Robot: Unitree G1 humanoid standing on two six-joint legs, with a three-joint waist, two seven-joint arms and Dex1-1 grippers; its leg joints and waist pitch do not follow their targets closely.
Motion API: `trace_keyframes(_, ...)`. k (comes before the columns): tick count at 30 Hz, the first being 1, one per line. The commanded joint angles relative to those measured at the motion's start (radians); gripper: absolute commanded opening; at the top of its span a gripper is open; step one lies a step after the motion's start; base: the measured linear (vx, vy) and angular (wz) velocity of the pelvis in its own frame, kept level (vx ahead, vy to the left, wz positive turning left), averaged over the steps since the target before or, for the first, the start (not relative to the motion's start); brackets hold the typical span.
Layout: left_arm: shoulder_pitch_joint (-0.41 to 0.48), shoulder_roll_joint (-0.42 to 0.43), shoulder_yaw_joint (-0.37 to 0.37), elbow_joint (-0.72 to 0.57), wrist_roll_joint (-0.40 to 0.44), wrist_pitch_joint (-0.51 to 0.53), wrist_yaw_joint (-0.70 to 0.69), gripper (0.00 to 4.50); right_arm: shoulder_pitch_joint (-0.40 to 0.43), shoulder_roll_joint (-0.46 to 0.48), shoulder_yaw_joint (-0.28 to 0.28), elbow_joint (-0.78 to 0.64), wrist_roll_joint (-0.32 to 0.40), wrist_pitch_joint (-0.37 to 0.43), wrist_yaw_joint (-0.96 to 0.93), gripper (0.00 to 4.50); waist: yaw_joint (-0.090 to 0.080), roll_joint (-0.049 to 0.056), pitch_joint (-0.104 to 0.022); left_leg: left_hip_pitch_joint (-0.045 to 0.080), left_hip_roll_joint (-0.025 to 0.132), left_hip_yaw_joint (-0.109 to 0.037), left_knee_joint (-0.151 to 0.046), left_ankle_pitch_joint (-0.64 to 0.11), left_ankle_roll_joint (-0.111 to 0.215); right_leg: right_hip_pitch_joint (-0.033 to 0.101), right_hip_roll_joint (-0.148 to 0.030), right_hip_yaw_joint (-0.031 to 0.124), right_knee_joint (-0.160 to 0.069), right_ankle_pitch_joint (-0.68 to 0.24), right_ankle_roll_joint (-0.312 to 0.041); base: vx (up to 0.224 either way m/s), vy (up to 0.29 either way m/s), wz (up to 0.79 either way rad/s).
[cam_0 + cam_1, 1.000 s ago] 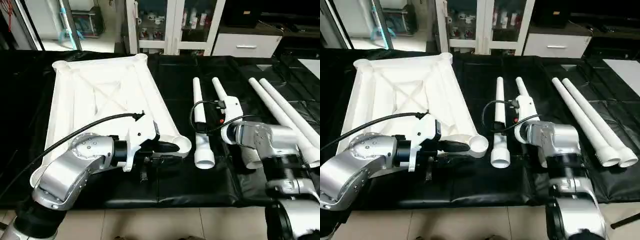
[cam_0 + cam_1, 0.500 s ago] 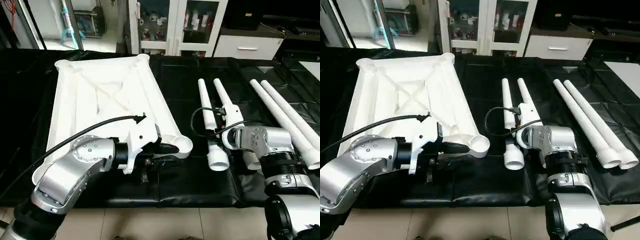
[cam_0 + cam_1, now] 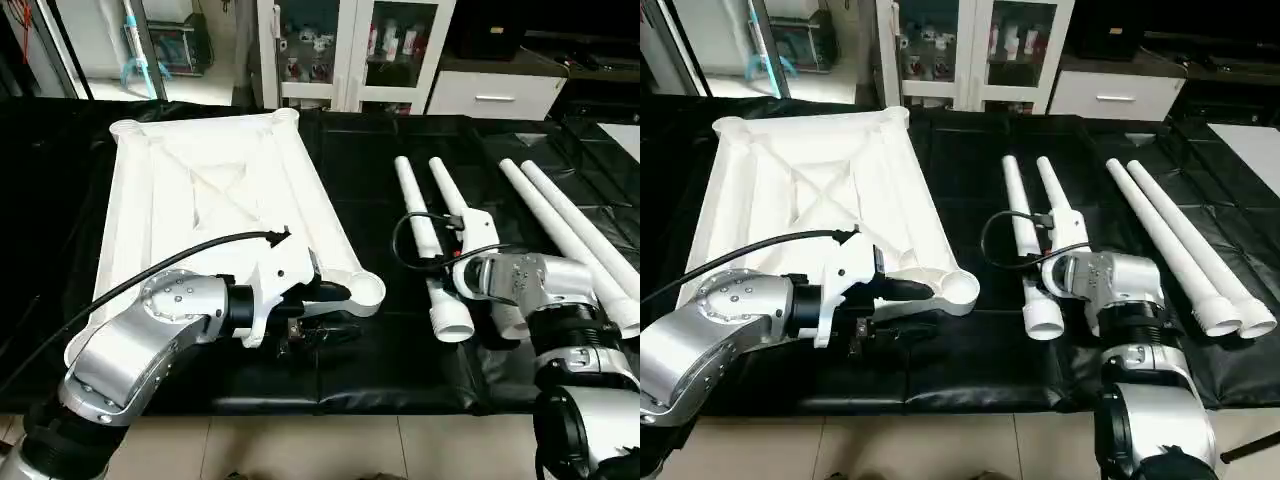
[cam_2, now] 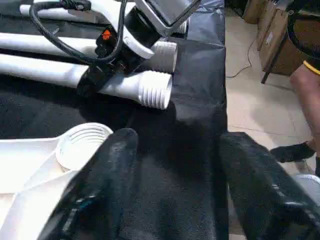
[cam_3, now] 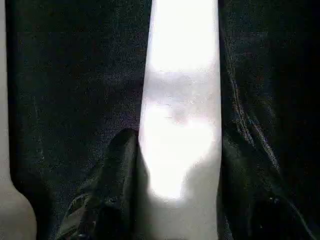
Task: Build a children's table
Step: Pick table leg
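Nearest me, by the front corner socket of the upturned table top, my left gripper hovered with its fingers spread wide and holding nothing. Just beyond, my right gripper straddled one leg, its fingers flanking the tube and pinching it. I judged a firm, centred grip mattered before lifting; three more legs lay farther right on the black cloth

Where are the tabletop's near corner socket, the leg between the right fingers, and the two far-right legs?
near corner socket (image 3: 366,289): left eye view, threaded rim.
leg between the right fingers (image 5: 181,125): right wrist view, mid-shaft.
two far-right legs (image 3: 1180,243): right eye view, shaft of the inner leg.
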Motion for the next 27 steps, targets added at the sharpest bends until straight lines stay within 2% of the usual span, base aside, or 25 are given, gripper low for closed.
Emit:
trace_keyframes(1,-0.002,0.003,0.005,-0.028,-0.008,0.009,0.008,3.42,0.029,-0.005,-0.002,0.021,-0.012,0.001,-0.016,1.85,0.000,0.005,-0.066,0.002,0.062,-0.016,-0.073,-0.096,-0.015,0.053,-0.064,0.047,-0.062,-0.195,-0.223,0.000,0.000,0.00)
trace_keyframes(3,0.000,0.002,0.006,-0.025,-0.004,0.007,0.015,3.49,0.034,-0.002,-0.007,0.016,-0.013,-0.004,-0.022,1.85,-0.001,0.004,-0.066,0.002,0.062,-0.016,-0.074,-0.104,-0.020,0.053,-0.065,0.047,-0.063,-0.210,-0.218,0.000,0.000,0.00)
trace_keyframes(5,0.005,-0.001,0.017,-0.018,-0.004,0.003,0.028,3.74,0.041,0.006,-0.013,0.000,-0.012,-0.011,-0.030,1.84,-0.002,0.004,-0.066,0.001,0.062,-0.016,-0.074,-0.107,-0.023,0.053,-0.064,0.047,-0.064,-0.210,-0.212,0.000,0.000,0.00)
trace_keyframes(7,0.004,-0.009,0.033,-0.005,-0.001,-0.006,0.046,3.91,0.047,0.010,-0.017,-0.021,-0.011,-0.026,-0.035,1.84,-0.001,0.008,-0.067,0.003,0.062,-0.017,-0.074,-0.106,-0.026,0.053,-0.064,0.047,-0.063,-0.205,-0.210,0.000,0.000,0.00)
trace_keyframes(8,0.003,-0.011,0.038,0.000,0.001,-0.009,0.053,3.97,0.049,0.011,-0.017,-0.028,-0.012,-0.033,-0.036,1.84,-0.003,0.006,-0.066,0.002,0.062,-0.016,-0.074,-0.113,-0.027,0.052,-0.063,0.047,-0.065,-0.210,-0.209,0.000,0.000,0.00)
trace_keyframes(9,-0.008,-0.032,0.060,0.019,0.004,-0.010,0.084,3.97,0.053,0.012,-0.018,-0.060,-0.009,-0.049,-0.034,1.84,-0.003,0.010,-0.066,0.002,0.062,-0.017,-0.075,-0.120,-0.030,0.053,-0.064,0.047,-0.066,-0.221,-0.207,0.000,0.000,0.00)
trace_keyframes(10,-0.028,-0.069,0.093,0.053,0.012,-0.013,0.142,4.18,0.062,0.014,-0.015,-0.111,-0.005,-0.076,-0.027,1.84,-0.001,0.011,-0.065,0.004,0.061,-0.016,-0.074,-0.129,-0.033,0.051,-0.062,0.047,-0.069,-0.224,-0.199,0.000,0.000,0.00)
trace_keyframes(11,-0.030,-0.073,0.096,0.056,0.013,-0.013,0.148,4.18,0.063,0.014,-0.014,-0.117,-0.005,-0.079,-0.026,1.84,-0.002,0.008,-0.065,0.007,0.062,-0.014,-0.073,-0.136,-0.033,0.049,-0.062,0.049,-0.072,-0.222,-0.198,0.000,0.000,0.00)
trace_keyframes(12,-0.084,-0.166,0.179,0.129,0.012,0.001,0.286,4.35,0.088,0.011,0.014,-0.231,-0.013,-0.166,0.003,1.84,0.000,0.009,-0.067,0.006,0.062,-0.014,-0.073,-0.129,-0.031,0.050,-0.061,0.049,-0.069,-0.194,-0.204,0.000,0.000,0.00)
trace_keyframes(13,-0.085,-0.169,0.181,0.131,0.012,0.001,0.290,4.39,0.089,0.011,0.015,-0.235,-0.013,-0.169,0.004,1.84,-0.004,0.005,-0.065,0.002,0.061,-0.012,-0.072,-0.132,-0.031,0.053,-0.058,0.050,-0.071,-0.189,-0.206,0.000,0.000,0.00)
trace_keyframes(14,-0.113,-0.220,0.229,0.162,-0.007,0.017,0.352,4.39,0.101,0.006,0.033,-0.290,-0.021,-0.206,0.019,1.84,0.001,0.005,-0.071,0.008,0.063,-0.015,-0.071,-0.130,-0.024,0.052,-0.062,0.048,-0.069,-0.182,-0.211,0.000,0.000,0.00)
trace_keyframes(15,-0.137,-0.263,0.266,0.182,-0.027,0.017,0.402,4.45,0.119,-0.003,0.062,-0.359,-0.040,-0.271,0.040,1.83,-0.001,0.001,-0.070,-0.003,0.062,-0.017,-0.071,-0.122,-0.016,0.059,-0.063,0.047,-0.067,-0.179,-0.212,0.000,0.000,0.00)
trace_keyframes(16,-0.152,-0.295,0.292,0.188,-0.058,0.029,0.426,4.48,0.134,-0.012,0.086,-0.413,-0.052,-0.306,0.059,1.82,0.004,0.001,-0.069,-0.003,0.063,-0.018,-0.072,-0.118,-0.012,0.060,-0.065,0.047,-0.070,-0.181,-0.205,0.000,0.000,0.00)
trace_keyframes(17,-0.178,-0.353,0.335,0.198,-0.112,0.036,0.468,4.50,0.163,-0.033,0.134,-0.506,-0.086,-0.371,0.081,1.82,0.004,-0.001,-0.068,-0.005,0.064,-0.017,-0.071,-0.109,-0.002,0.061,-0.067,0.047,-0.070,-0.183,-0.203,0.000,0.000,0.00)
trace_keyframes(19,-0.205,-0.409,0.367,0.208,-0.156,0.028,0.506,4.50,0.197,-0.064,0.191,-0.595,-0.137,-0.447,0.097,1.82,0.007,-0.005,-0.071,-0.009,0.067,-0.018,-0.068,-0.079,0.012,0.063,-0.070,0.048,-0.067,-0.148,-0.210,0.000,0.000,0.00)
trace_keyframes(20,-0.210,-0.416,0.369,0.210,-0.160,0.025,0.511,4.50,0.202,-0.069,0.201,-0.606,-0.147,-0.462,0.099,1.81,0.008,-0.006,-0.070,-0.009,0.065,-0.017,-0.067,-0.072,0.029,0.061,-0.068,0.046,-0.069,-0.151,-0.206,0.000,0.000,0.00)
trace_keyframes(21,-0.224,-0.441,0.373,0.216,-0.177,0.010,0.514,4.50,0.228,-0.084,0.232,-0.666,-0.171,-0.507,0.109,1.81,0.007,0.005,-0.068,-0.010,0.065,-0.019,-0.068,-0.078,0.037,0.058,-0.067,0.045,-0.072,-0.176,-0.199,0.000,0.000,0.00)
trace_keyframes(22,-0.234,-0.464,0.375,0.221,-0.191,0.013,0.512,4.50,0.250,-0.086,0.248,-0.724,-0.179,-0.523,0.112,1.81,0.003,-0.002,-0.068,-0.008,0.064,-0.017,-0.067,-0.087,0.048,0.055,-0.066,0.046,-0.075,-0.182,-0.196,0.000,0.000,0.00)
trace_keyframes(23,-0.237,-0.473,0.376,0.222,-0.195,0.015,0.510,4.50,0.257,-0.085,0.252,-0.743,-0.179,-0.525,0.113,1.81,0.004,-0.002,-0.067,-0.010,0.064,-0.017,-0.068,-0.090,0.052,0.057,-0.065,0.046,-0.076,-0.191,-0.193,0.000,0.000,0.00)
trace_keyframes(24,-0.247,-0.499,0.389,0.228,-0.224,0.035,0.520,4.50,0.269,-0.083,0.261,-0.786,-0.179,-0.522,0.111,1.80,0.005,0.010,-0.067,-0.006,0.065,-0.018,-0.068,-0.097,0.052,0.054,-0.064,0.045,-0.077,-0.195,-0.194,0.000,0.000,0.00)
trace_keyframes(26,-0.257,-0.524,0.405,0.234,-0.246,0.056,0.532,4.50,0.277,-0.080,0.267,-0.817,-0.181,-0.519,0.111,1.80,0.003,0.002,-0.068,-0.007,0.067,-0.020,-0.070,-0.106,0.053,0.055,-0.062,0.043,-0.078,-0.194,-0.196,0.000,0.000,0.00)
trace_keyframes(27,-0.277,-0.558,0.430,0.243,-0.284,0.077,0.549,4.50,0.291,-0.078,0.285,-0.857,-0.188,-0.519,0.113,1.80,0.003,0.001,-0.066,-0.009,0.067,-0.020,-0.070,-0.117,0.052,0.056,-0.064,0.043,-0.079,-0.208,-0.194,0.000,0.000,0.00)
